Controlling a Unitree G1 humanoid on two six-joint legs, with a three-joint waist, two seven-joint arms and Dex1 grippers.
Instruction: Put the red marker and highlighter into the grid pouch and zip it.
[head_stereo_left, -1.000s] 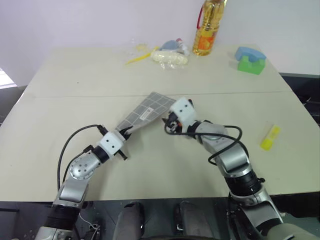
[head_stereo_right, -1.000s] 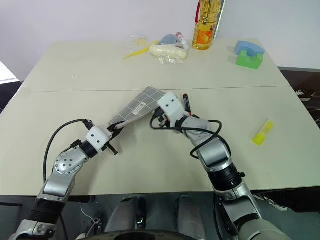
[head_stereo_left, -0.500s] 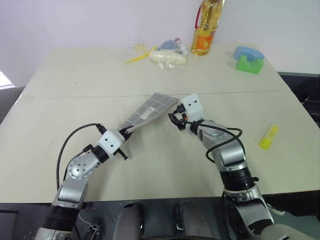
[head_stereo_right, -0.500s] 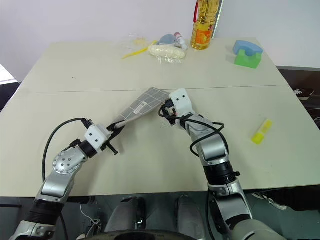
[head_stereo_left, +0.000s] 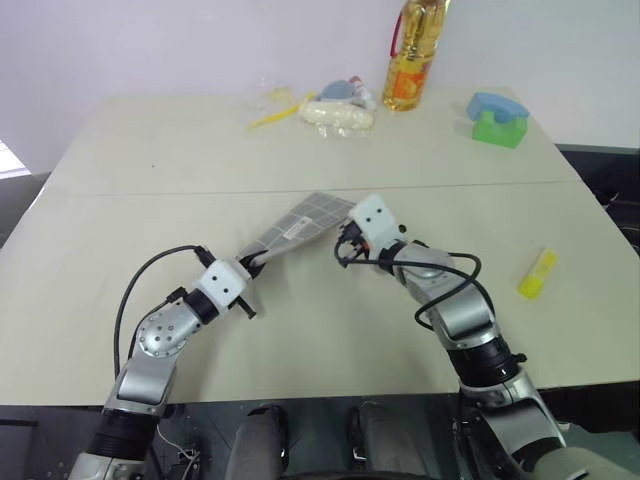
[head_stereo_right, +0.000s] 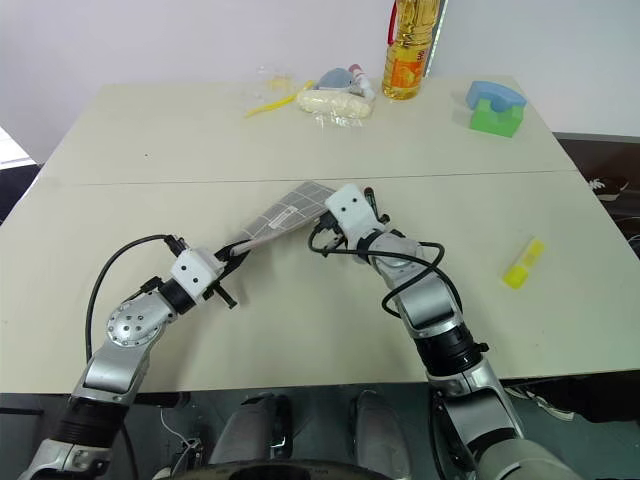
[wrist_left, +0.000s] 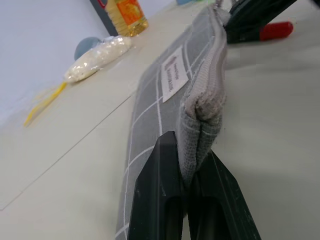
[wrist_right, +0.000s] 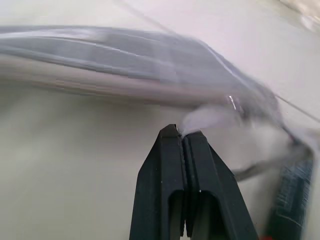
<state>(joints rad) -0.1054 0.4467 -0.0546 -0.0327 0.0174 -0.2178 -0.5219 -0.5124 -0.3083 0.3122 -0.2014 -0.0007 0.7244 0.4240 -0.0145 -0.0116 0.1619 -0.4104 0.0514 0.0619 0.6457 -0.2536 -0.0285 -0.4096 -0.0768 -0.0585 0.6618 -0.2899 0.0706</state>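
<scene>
Left gripper (wrist_left: 187, 165) clamped on grid pouch (head_stereo_left: 300, 222) near corner, right gripper (wrist_right: 182, 137) closed at its far end, highlighter (head_stereo_left: 538, 274) far right on desk (head_stereo_left: 150, 180)

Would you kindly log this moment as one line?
left gripper: shut on grey grid fabric pouch corner | right gripper: shut at pouch's far end | red marker, yellow highlighter: on table

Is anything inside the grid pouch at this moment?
Cannot tell: the grid pouch hides its inside, and the zipper edge toward the left wrist camera looks shut. The red marker lies outside on the table beside its far end; the highlighter lies far right.
</scene>
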